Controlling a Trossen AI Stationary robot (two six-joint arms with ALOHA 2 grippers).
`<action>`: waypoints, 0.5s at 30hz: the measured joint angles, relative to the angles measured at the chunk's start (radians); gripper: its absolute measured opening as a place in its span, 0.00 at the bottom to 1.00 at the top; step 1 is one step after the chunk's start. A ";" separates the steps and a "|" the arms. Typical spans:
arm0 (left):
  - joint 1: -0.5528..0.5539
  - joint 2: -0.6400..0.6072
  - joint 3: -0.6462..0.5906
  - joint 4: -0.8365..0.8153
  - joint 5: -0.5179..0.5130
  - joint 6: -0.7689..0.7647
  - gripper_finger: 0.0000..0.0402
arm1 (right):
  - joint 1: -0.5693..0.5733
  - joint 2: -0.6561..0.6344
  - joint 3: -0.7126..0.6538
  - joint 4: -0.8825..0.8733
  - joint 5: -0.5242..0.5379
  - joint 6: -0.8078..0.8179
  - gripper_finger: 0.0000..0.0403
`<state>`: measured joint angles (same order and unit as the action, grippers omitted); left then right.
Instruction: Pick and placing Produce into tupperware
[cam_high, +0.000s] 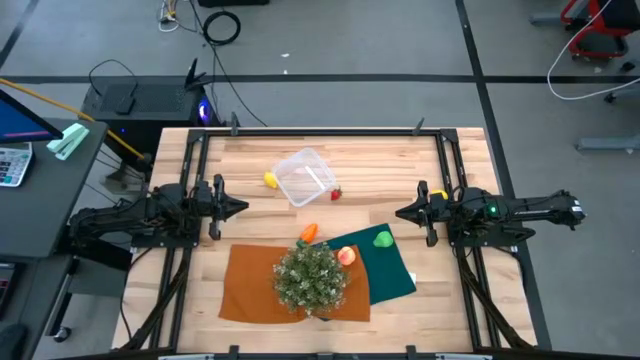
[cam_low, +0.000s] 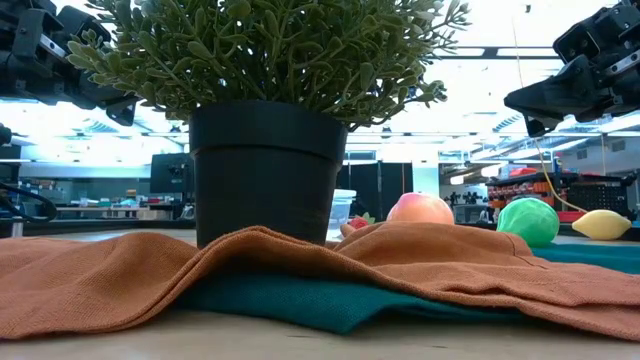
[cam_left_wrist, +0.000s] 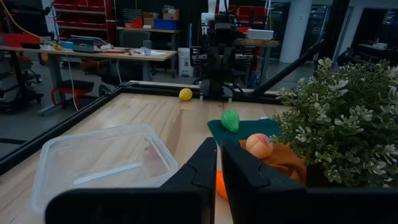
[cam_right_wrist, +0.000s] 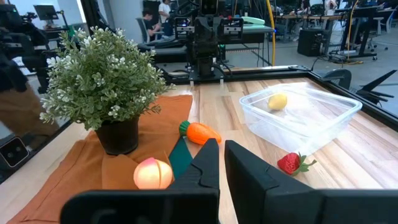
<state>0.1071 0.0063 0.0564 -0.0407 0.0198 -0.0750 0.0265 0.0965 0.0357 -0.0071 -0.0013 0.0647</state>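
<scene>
The wooden table (cam_high: 250, 160) carried an orange cloth (cam_high: 250, 285) overlapping a dark green cloth (cam_high: 395, 272), with the potted plant (cam_high: 311, 277) on the orange one. The clear tupperware (cam_high: 303, 176) lay empty toward the far edge. Beside it sat a yellow lemon (cam_high: 270, 180) and a strawberry (cam_high: 336, 194); a carrot (cam_high: 309, 232), peach (cam_high: 346, 255) and green fruit (cam_high: 383, 239) lay near the plant. The left gripper (cam_high: 240, 207) and right gripper (cam_high: 400, 212) hung at the table's 2 sides, fingers pressed together, holding nothing.

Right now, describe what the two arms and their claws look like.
Both arms are black, built of jointed segments on dark frames at the table's sides. The left claw and right claw each end in two flat, angular black fingers. A small green light glows on the right arm.
</scene>
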 joint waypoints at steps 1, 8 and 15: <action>0.000 0.000 0.000 0.000 0.000 0.000 0.08 | 0.000 0.000 0.000 0.000 0.000 0.000 0.00; 0.000 0.000 0.000 0.000 0.000 0.000 0.10 | 0.000 0.000 0.000 0.000 0.000 0.000 0.00; 0.000 0.000 0.000 0.002 0.000 0.000 0.08 | 0.000 0.000 0.000 0.000 0.000 0.000 0.00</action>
<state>0.1070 0.0063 0.0566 -0.0391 0.0200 -0.0750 0.0265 0.0964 0.0357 -0.0067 -0.0017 0.0643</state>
